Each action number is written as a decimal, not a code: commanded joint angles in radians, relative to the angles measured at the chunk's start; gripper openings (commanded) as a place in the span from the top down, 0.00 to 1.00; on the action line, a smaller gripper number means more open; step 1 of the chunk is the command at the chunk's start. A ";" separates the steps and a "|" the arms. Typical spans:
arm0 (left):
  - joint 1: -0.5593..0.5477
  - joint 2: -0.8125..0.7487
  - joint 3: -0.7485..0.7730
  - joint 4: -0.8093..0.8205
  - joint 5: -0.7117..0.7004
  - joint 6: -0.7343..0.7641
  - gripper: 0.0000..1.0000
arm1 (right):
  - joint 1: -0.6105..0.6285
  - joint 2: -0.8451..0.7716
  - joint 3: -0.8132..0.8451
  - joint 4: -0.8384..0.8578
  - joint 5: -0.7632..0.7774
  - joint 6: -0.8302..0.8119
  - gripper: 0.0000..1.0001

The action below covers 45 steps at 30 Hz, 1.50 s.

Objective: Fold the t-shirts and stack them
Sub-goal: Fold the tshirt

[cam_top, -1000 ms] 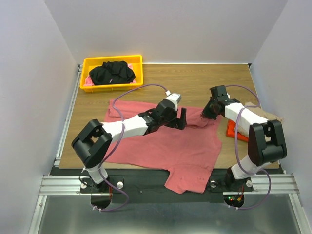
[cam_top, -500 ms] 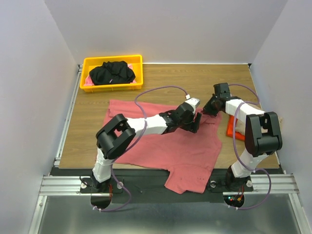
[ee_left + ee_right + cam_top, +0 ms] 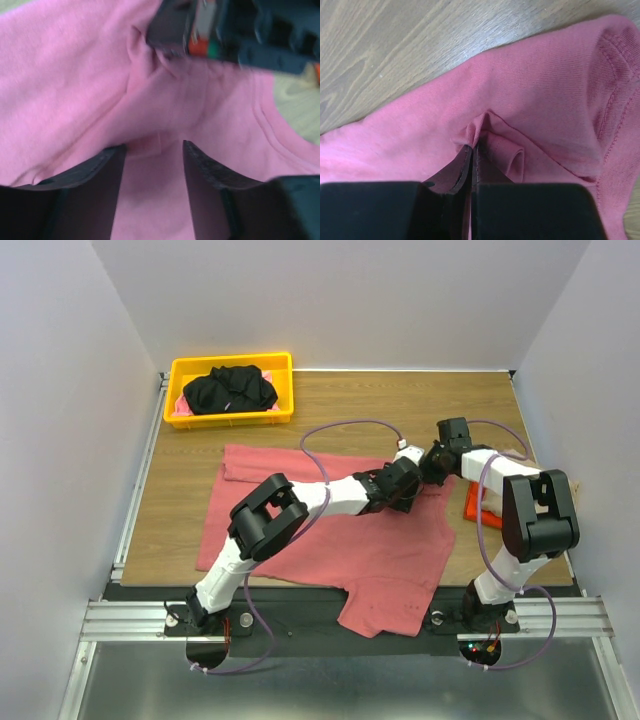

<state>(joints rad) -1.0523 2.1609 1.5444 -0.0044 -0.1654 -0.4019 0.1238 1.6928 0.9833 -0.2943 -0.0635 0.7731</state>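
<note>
The large dusty-red t-shirt (image 3: 340, 540) lies spread on the wooden table. My right gripper (image 3: 430, 470) is shut on a pinched fold at the shirt's upper right edge, and the right wrist view (image 3: 472, 146) shows cloth bunched between the closed fingers. My left gripper (image 3: 405, 490) is open just left of it, low over the red cloth, with pink fabric between its fingers (image 3: 154, 146). The right gripper's body shows blurred at the top of the left wrist view (image 3: 225, 30). The black t-shirt (image 3: 230, 388) lies crumpled in the bin. The tan one is partly visible under the right arm.
The yellow plastic bin (image 3: 230, 361) stands at the far left corner, with some pink cloth under the black shirt. A red-orange object (image 3: 474, 506) lies under the right arm near the table's right edge. Grey walls enclose the table on three sides.
My left gripper has travelled right across the red shirt until it is next to the right gripper. The right gripper has stayed nearly in place, holding its fold.
</note>
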 commanded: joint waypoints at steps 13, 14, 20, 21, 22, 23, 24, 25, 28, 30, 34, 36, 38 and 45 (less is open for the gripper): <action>-0.029 0.031 0.097 -0.131 -0.148 -0.014 0.77 | -0.007 -0.061 -0.032 0.035 -0.018 -0.035 1.00; -0.029 0.024 0.094 -0.131 -0.146 -0.014 0.82 | -0.007 -0.064 -0.032 0.034 -0.019 -0.035 1.00; -0.032 -0.070 0.050 -0.120 -0.135 -0.006 1.00 | -0.007 -0.134 -0.066 0.034 -0.042 -0.047 1.00; -0.032 -0.085 0.036 -0.112 -0.131 -0.006 1.00 | -0.009 -0.148 -0.075 0.032 -0.044 -0.049 1.00; -0.032 -0.120 0.004 -0.099 -0.119 -0.003 1.00 | -0.007 -0.165 -0.098 0.032 -0.044 -0.051 1.00; -0.032 -0.136 -0.012 -0.092 -0.111 -0.002 1.00 | -0.007 -0.180 -0.110 0.030 -0.044 -0.052 1.00; -0.032 -0.153 -0.029 -0.086 -0.105 -0.002 1.00 | -0.007 -0.195 -0.121 0.030 -0.042 -0.055 1.00; -0.032 -0.182 -0.046 -0.079 -0.089 -0.003 1.00 | -0.007 -0.231 -0.136 0.024 -0.042 -0.055 1.00; -0.032 -0.228 -0.102 -0.059 -0.063 0.006 1.00 | -0.007 -0.292 -0.189 0.005 -0.055 -0.051 1.00; -0.032 -0.245 -0.139 -0.043 -0.033 0.023 1.00 | -0.007 -0.321 -0.218 -0.008 -0.059 -0.044 0.99; -0.032 -0.268 -0.167 -0.031 0.044 0.034 1.00 | -0.007 -0.381 -0.281 -0.048 -0.068 -0.040 1.00; -0.032 -0.276 -0.190 -0.026 0.067 0.034 1.00 | -0.007 -0.404 -0.294 -0.066 -0.082 -0.046 0.99; -0.032 -0.291 -0.217 -0.020 0.092 0.034 1.00 | -0.007 -0.418 -0.311 -0.095 -0.085 -0.051 1.00; -0.034 -0.334 -0.282 -0.020 0.101 0.035 1.00 | -0.007 -0.487 -0.316 -0.209 -0.071 -0.086 0.99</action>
<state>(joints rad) -1.0786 1.9179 1.2797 -0.0494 -0.0933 -0.3820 0.1238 1.2453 0.6563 -0.4400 -0.1387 0.7208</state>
